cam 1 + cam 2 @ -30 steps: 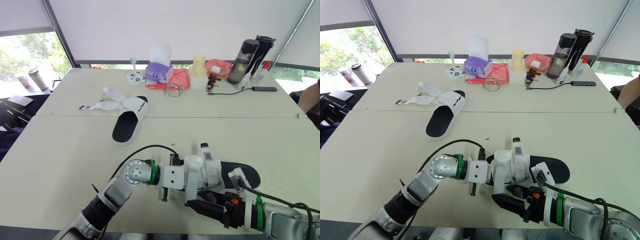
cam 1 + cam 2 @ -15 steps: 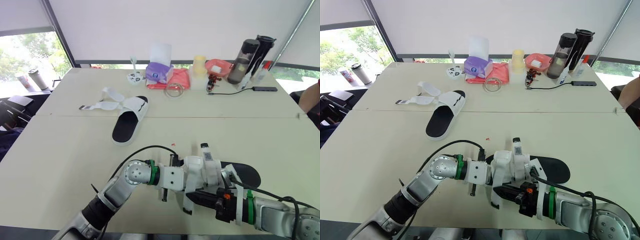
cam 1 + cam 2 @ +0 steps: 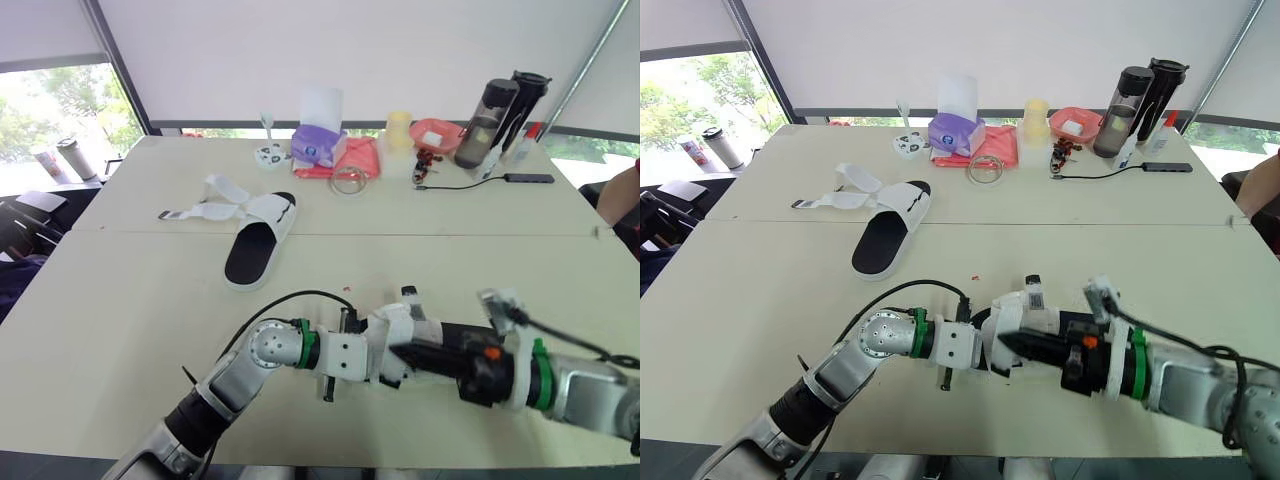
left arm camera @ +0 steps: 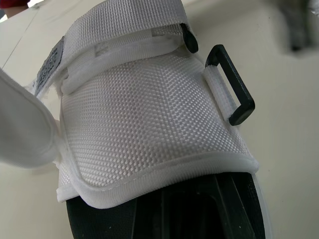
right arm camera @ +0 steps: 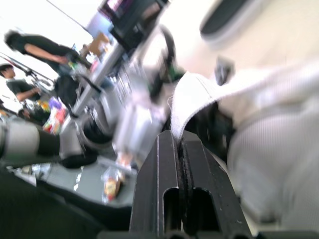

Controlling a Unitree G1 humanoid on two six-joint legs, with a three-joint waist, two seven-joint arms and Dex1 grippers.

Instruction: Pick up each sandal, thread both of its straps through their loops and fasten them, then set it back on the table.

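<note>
Two robot grippers work on a sandal with white straps near the front of a table.
The right gripper is clamped tight on the end of one white strap of this sandal. The left gripper sits against the sandal's other side, and it cannot be told whether it grips. A black loop stands free on the sandal's woven upper. A second sandal lies farther back to the left, its straps splayed open.

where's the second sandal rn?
Head views: the second sandal lies left of centre on the table, straps open, nearer than the purple tissue box.
</note>
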